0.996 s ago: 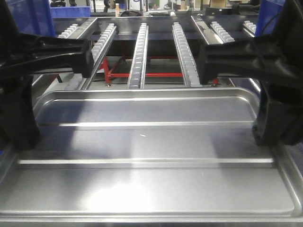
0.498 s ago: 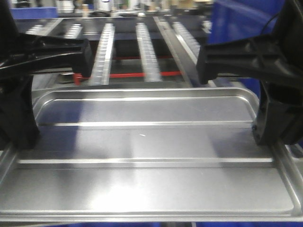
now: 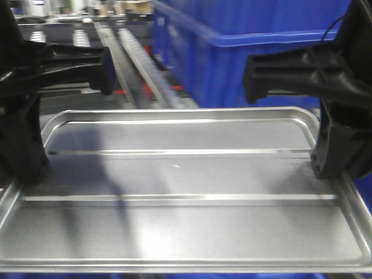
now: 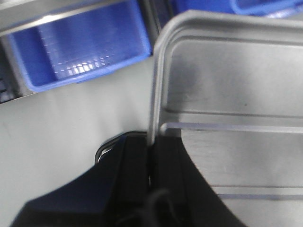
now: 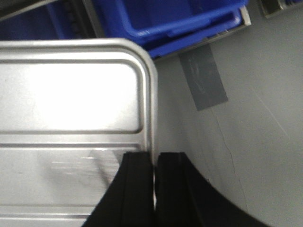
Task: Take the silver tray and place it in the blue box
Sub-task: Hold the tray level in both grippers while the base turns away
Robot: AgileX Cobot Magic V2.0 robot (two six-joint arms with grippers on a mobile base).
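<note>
Left gripper (image 4: 150, 165): jaws shut on the left rim of the silver tray (image 3: 186, 174), one jaw inside the lip and one outside, with no gap showing. Holding the thin raised rim makes sense, since the flat panel offers nothing else to pinch.

Tray: fills the lower two thirds of the front view, level, recessed panel up, both long ridges running across the frame. It touches nothing but the two grippers, and the wrist views show floor beneath its corners, so I judge it to be carried in the air. A tray this wide would likely twist or droop from one side only, hence one arm at each end.

Right gripper (image 5: 155, 177): mirror of the left, jaws clamped on the right rim just below the rounded corner (contact looks firm, though the picture is soft).

Blue box (image 3: 261, 52): upper right of the front view, beyond the tray's far rim, with its lipped edge above tray height. The tray is not yet in it and would have to clear that lip first.

Surface and room, left to right:
- Upper left of the front view: roller rails (image 3: 133, 58) running away from the camera, blurred.
- Left wrist view: an open blue bin (image 4: 80, 47) at upper left, standing on pale grey floor (image 4: 57, 123). I cannot tell whether it is the target box.
- Right wrist view: stacked blue crates (image 5: 180, 19) along the top, and a grey tape patch (image 5: 203, 80) on the floor at right.
- A blue strip shows under the tray's near rim; source unclear.
</note>
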